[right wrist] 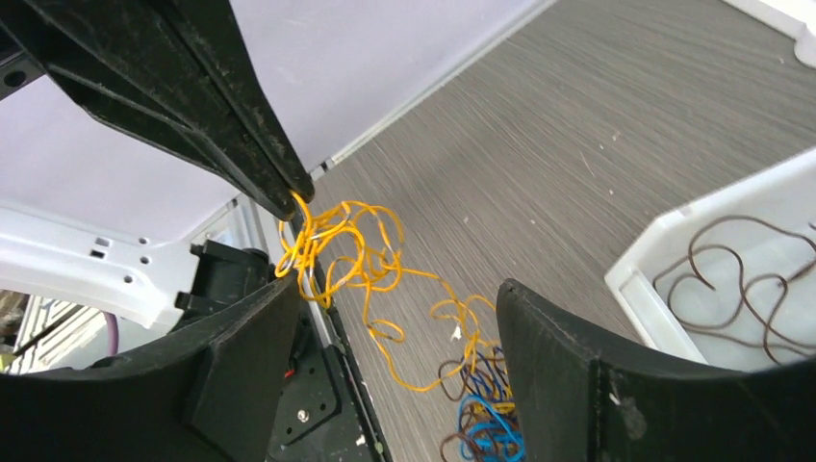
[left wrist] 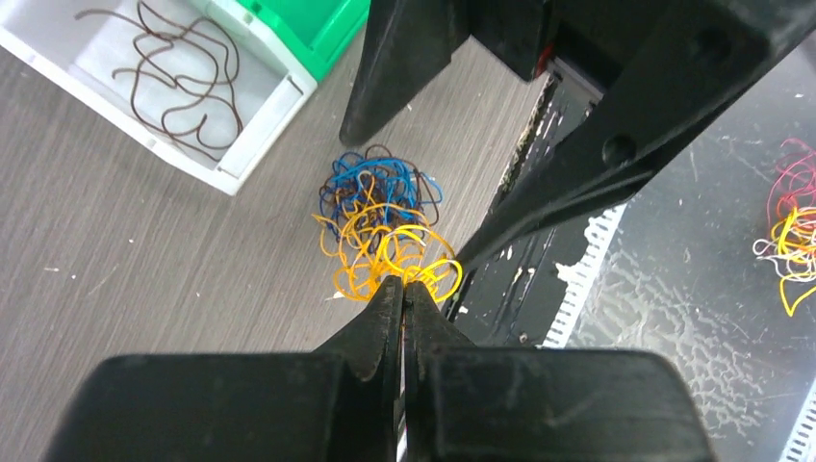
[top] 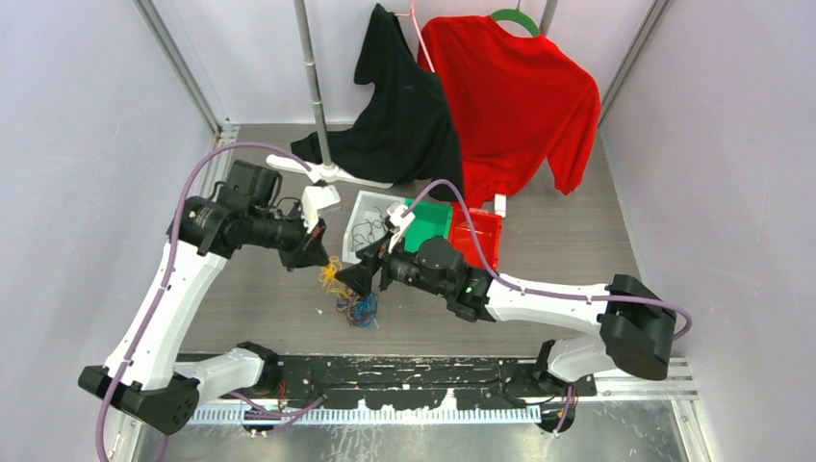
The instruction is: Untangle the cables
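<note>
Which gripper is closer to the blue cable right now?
Right. The right gripper sits open well above the blue cable; the left gripper pinches the yellow cable, farther off.

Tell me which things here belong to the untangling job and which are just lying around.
Job: yellow cable in the left claw, blue-and-brown tangle, brown cable in the white bin.
Lying about: black shirt, red sweater, both hanging.
</note>
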`<state>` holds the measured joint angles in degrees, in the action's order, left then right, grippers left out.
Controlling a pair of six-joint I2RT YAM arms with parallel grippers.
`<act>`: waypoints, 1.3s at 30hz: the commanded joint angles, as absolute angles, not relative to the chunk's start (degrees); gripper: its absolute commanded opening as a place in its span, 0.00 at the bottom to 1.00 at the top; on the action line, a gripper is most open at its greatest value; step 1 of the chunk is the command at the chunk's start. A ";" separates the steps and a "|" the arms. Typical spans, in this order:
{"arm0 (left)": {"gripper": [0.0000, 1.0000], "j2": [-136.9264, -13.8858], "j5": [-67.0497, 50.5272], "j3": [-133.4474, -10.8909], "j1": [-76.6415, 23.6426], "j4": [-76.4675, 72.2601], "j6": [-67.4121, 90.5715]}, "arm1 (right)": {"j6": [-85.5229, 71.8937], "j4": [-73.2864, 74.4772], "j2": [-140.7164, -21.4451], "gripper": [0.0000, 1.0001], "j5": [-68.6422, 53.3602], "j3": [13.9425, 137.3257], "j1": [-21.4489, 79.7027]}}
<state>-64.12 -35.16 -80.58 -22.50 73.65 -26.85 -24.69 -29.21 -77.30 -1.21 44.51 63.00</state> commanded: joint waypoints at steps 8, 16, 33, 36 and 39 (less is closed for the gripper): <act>0.00 -63.08 -44.07 -90.49 -22.69 75.56 -17.48 | -22.14 -44.00 -83.70 0.74 1.53 50.03 65.86; 0.00 -63.47 -45.53 -97.21 -22.72 76.07 -15.19 | -23.61 -46.39 -87.48 0.55 2.97 48.36 66.43; 0.00 -63.37 -27.48 -111.36 -22.68 64.65 -22.21 | -29.22 -49.28 -84.48 0.30 9.19 35.32 67.14; 0.00 -62.11 -22.91 -110.62 -22.68 58.33 -23.79 | -30.30 -48.92 -84.14 0.27 9.82 33.94 67.41; 0.00 -60.56 -18.16 -109.17 -22.68 50.39 -24.62 | -31.03 -48.86 -83.67 0.28 10.61 32.64 67.86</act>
<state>-63.48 -26.20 -109.89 -22.50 65.06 -22.00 -29.19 -46.09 -86.37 8.25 33.89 67.09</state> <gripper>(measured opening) 0.007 0.276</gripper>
